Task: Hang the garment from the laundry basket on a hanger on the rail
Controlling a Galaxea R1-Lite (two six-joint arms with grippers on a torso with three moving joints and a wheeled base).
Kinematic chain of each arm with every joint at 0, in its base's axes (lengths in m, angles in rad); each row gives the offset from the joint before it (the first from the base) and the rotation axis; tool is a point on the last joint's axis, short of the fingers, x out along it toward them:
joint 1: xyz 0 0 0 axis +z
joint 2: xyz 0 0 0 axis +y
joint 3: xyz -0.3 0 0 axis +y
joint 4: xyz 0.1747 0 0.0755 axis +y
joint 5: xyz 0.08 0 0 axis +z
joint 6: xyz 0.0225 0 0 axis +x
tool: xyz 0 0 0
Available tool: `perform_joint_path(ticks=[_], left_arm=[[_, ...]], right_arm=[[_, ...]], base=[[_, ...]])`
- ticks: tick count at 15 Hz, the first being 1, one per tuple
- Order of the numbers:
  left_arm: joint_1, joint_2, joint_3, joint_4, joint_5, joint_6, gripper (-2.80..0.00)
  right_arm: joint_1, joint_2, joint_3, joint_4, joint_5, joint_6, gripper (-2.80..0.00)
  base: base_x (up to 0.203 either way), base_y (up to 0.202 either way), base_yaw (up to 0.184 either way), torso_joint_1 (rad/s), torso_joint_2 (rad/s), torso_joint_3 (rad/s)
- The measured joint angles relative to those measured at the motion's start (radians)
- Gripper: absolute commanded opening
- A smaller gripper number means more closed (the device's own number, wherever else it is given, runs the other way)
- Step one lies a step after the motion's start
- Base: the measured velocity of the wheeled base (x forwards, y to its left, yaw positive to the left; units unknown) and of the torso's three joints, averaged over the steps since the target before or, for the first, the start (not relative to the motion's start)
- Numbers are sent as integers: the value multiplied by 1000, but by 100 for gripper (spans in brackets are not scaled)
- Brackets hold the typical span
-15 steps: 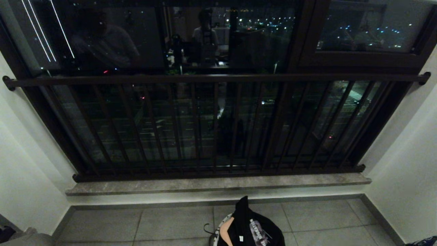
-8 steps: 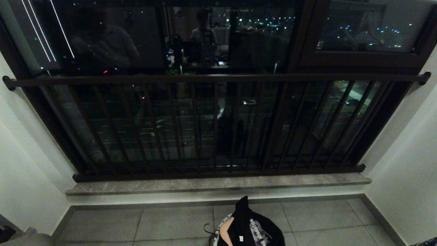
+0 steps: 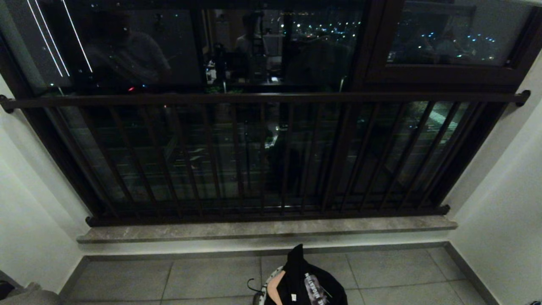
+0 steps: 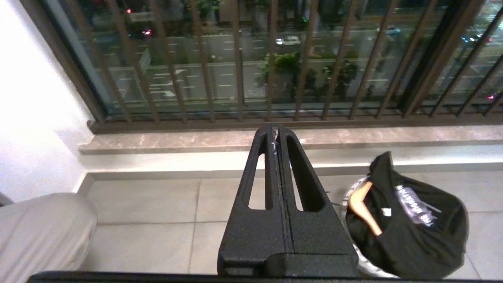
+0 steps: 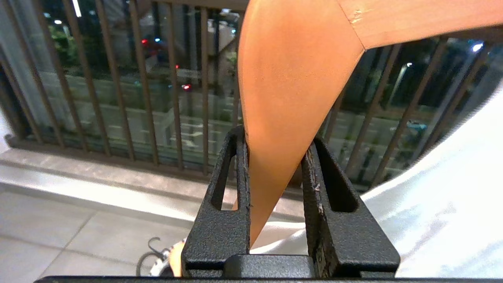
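Observation:
The laundry basket (image 3: 258, 297) stands on the floor tiles at the bottom middle of the head view, with only its patterned white rim (image 4: 368, 269) showing. A black garment (image 3: 305, 283) (image 4: 416, 236) with a printed label is heaped in it, beside a wooden hanger (image 4: 363, 204). My right gripper (image 5: 277, 135) is shut on the arm of another orange wooden hanger (image 5: 290, 78), held up before the bars. White fabric (image 5: 440, 212) hangs close beside it. My left gripper (image 4: 278, 131) is shut and empty, off to the side of the basket. The dark rail (image 3: 262, 98) runs across the window.
Vertical bars (image 3: 237, 156) fill the space under the rail, above a stone sill (image 3: 266, 228). White walls close in on both sides. A pale cloth-covered shape (image 3: 25, 295) (image 4: 43, 232) sits low on the left. A person is reflected in the glass.
The whole head view has shifted slightly left and down, so the camera has moved. The basket and garment lie as before.

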Motion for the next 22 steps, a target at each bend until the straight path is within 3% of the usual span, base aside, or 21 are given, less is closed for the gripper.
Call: perform_joint_path(ticks=[16, 18, 22], left_arm=[[-1, 0, 0, 0, -1, 0, -280], [-1, 0, 0, 0, -1, 0, -280], [-1, 0, 0, 0, 0, 0, -280]], right_arm=[[2, 0, -8, 2, 26, 19, -280], [1, 2, -77, 29, 110, 63, -280], [1, 102, -282, 128, 392, 201, -280]], base=[[0, -186, 2, 3, 3, 2], [0, 0, 0, 0, 0, 0], [0, 0, 0, 0, 0, 0]])
